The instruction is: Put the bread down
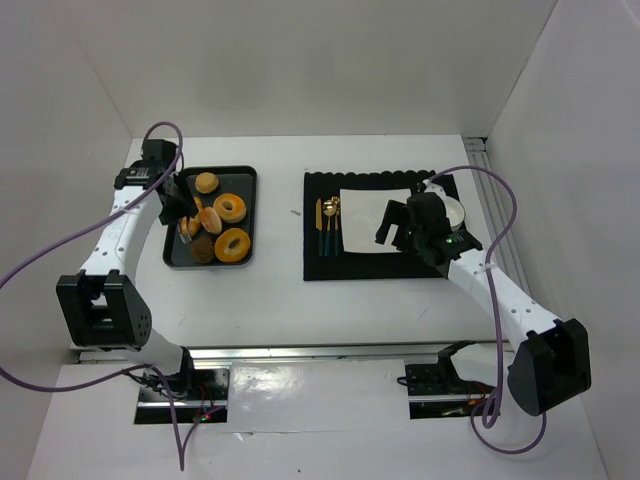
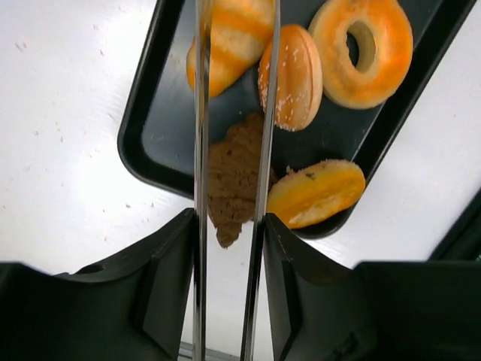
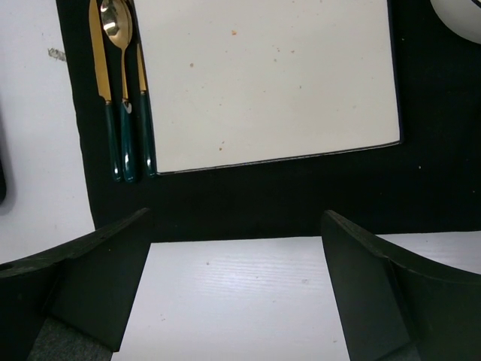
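A black tray (image 1: 210, 267) at the left holds several breads: a striped loaf (image 2: 233, 37), a seeded bun (image 2: 293, 75), a ring doughnut (image 2: 361, 53), a brown piece (image 2: 233, 180) and an orange bun (image 2: 316, 194). My left gripper (image 2: 229, 226) is shut on metal tongs (image 2: 200, 150). It hovers over the tray's left side (image 1: 180, 205). The two tong arms reach out over the brown piece to the striped loaf, and their tips are out of frame. My right gripper (image 3: 234, 226) is open and empty, above the near edge of the black placemat (image 1: 320, 262).
A square white plate (image 3: 263, 75) lies on the placemat, with gold cutlery with green handles (image 3: 120, 98) at its left. A white bowl (image 1: 455, 210) sits at the mat's right end. White walls enclose the table.
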You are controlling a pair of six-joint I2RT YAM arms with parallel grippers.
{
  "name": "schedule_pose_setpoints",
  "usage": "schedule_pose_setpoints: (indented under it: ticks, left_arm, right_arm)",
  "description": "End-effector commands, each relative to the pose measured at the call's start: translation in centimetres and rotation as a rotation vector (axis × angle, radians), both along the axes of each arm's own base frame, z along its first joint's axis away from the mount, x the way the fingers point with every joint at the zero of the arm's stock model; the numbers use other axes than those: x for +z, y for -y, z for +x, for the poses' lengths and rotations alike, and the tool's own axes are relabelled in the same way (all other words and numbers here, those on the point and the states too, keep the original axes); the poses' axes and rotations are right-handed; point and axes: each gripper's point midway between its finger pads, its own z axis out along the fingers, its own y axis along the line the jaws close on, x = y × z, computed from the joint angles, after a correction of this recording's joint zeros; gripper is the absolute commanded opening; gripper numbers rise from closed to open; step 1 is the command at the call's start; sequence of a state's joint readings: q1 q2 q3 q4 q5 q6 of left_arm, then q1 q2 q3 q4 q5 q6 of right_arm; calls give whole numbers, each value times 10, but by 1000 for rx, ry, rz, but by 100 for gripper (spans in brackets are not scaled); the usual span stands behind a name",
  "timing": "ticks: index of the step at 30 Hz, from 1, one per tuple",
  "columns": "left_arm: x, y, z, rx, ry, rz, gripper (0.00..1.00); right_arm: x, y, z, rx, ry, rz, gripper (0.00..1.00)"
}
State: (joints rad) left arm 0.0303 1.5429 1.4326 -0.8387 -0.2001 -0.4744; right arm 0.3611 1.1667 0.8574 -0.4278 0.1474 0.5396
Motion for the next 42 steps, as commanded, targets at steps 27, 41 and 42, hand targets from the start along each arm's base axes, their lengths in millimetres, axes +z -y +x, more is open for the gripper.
schedule_pose_setpoints:
  ticks: [27,41,42]
  left_arm:
    - [-17,26,-26,-36,37,-260,63]
    - [-7,35,-31,-65,68,-324,61]
    - [-9,34,-29,-65,68,-324,61]
  right_arm:
    - [27,-6,7,8,76,11,99]
    - [25,-9,6,16,71,29,99]
    - [25,-9,6,16,71,29,99]
